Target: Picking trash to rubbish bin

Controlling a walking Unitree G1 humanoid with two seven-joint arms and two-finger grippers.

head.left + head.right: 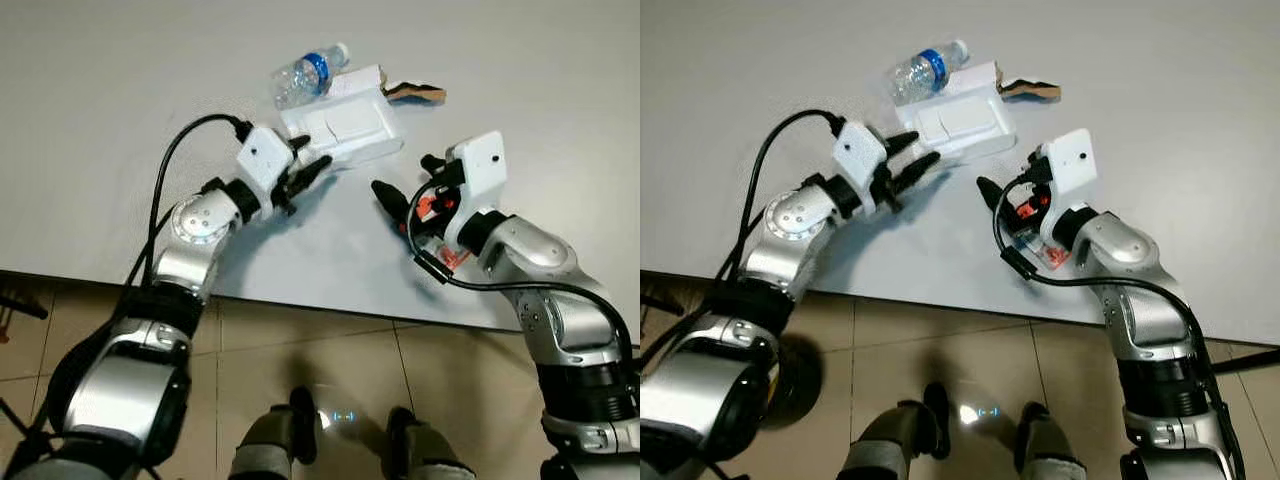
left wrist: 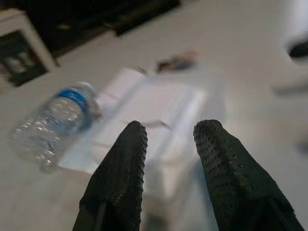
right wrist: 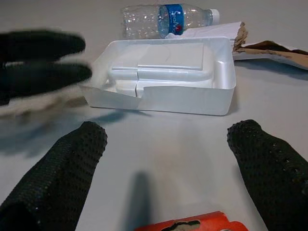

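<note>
Early stage: nothing picked up yet, no bin in sight.

All trash on the grey desk (image 1: 560,80): white foam tray (image 1: 345,125), clear water bottle (image 1: 310,72) touching its far side, torn brown cardboard scrap (image 1: 415,93) just beside the tray's far corner. Left hand (image 1: 303,172) at tray's near edge, fingers a narrow gap apart, holding nothing; contact w/ tray can't tell. Right hand (image 3: 166,168) near tray, spread wide, empty, aimed at tray's side wall.
</note>
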